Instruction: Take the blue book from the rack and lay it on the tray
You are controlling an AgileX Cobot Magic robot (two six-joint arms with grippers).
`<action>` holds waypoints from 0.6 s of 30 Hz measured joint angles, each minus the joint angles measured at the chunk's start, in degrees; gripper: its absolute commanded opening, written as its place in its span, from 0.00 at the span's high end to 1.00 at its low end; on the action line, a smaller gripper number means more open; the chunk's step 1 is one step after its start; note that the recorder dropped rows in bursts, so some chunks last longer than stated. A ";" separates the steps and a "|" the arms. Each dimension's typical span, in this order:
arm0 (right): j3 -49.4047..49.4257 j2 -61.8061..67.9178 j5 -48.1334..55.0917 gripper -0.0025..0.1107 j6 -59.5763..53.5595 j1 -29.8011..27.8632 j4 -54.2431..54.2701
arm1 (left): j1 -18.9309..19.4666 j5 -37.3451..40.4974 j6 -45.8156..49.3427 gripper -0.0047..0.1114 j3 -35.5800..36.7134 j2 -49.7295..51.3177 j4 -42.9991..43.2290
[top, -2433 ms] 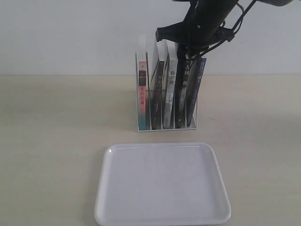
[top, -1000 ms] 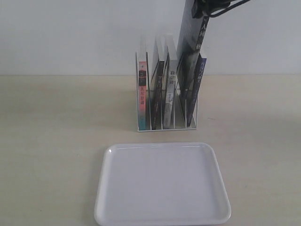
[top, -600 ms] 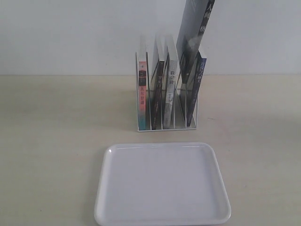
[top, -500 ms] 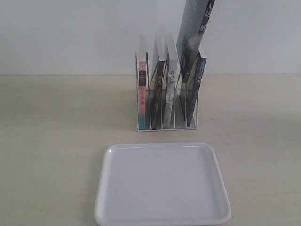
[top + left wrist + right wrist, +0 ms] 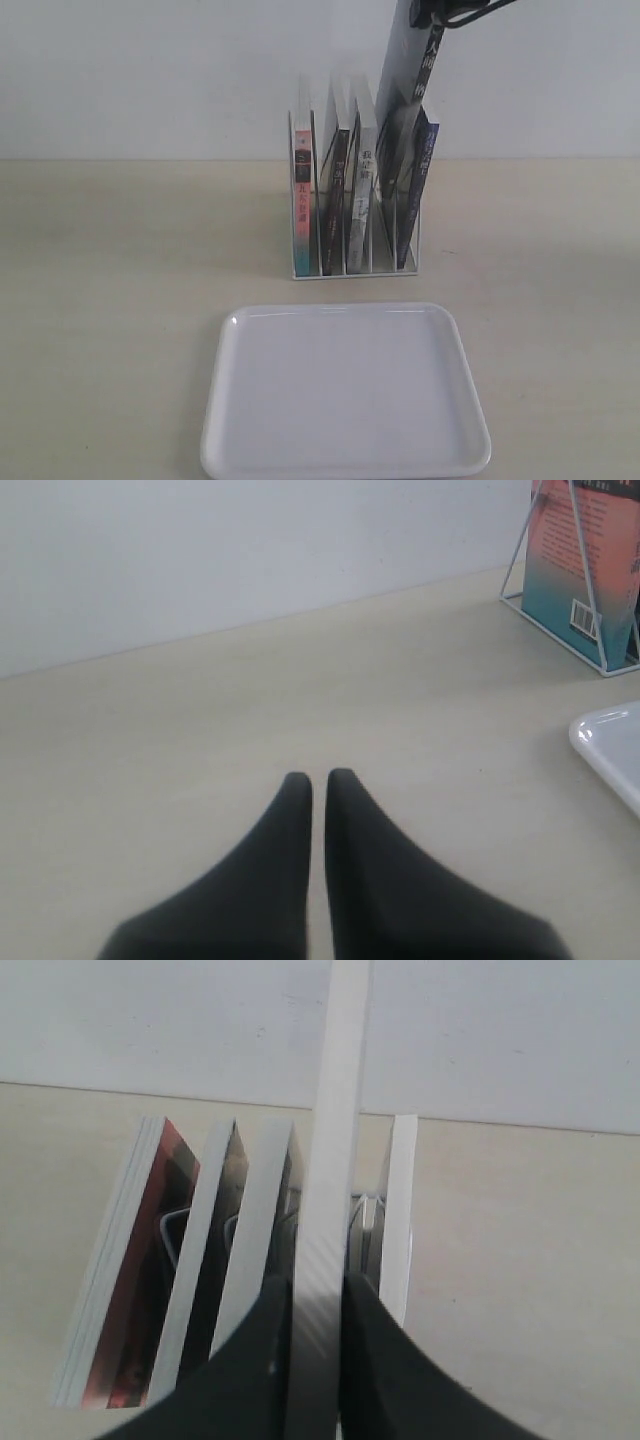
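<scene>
My right gripper (image 5: 315,1292) clenches a dark-spined book (image 5: 405,70) upright, its lower end still in the rack (image 5: 355,268) (the blue book (image 5: 426,160) sits slotted beside); left gripper (image 5: 318,780) closed, empty.

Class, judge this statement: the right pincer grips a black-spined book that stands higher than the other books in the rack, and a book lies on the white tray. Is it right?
One part is wrong: no book lies on the tray; the exterior view shows it bare. The right pincer does grip the black-spined book, higher than the others in the rack.
</scene>
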 measured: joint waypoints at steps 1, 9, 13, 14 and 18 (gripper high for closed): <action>0.00 0.36 0.00 0.98 0.14 0.00 0.00 | 0.00 0.00 0.00 0.92 0.00 0.00 0.00; 0.00 3.18 -0.50 0.98 0.42 0.00 0.10 | 0.00 0.00 0.00 0.92 0.00 0.00 0.00; 0.00 5.15 -0.70 0.98 0.42 0.00 0.10 | 0.00 0.00 0.00 0.92 0.00 0.00 0.00; 0.00 5.66 -0.70 0.98 0.42 0.00 0.10 | 0.00 0.00 0.00 0.92 0.00 0.00 0.00; 0.00 7.56 -0.84 0.98 0.54 0.00 0.10 | 0.00 0.00 0.00 0.92 0.00 0.00 0.00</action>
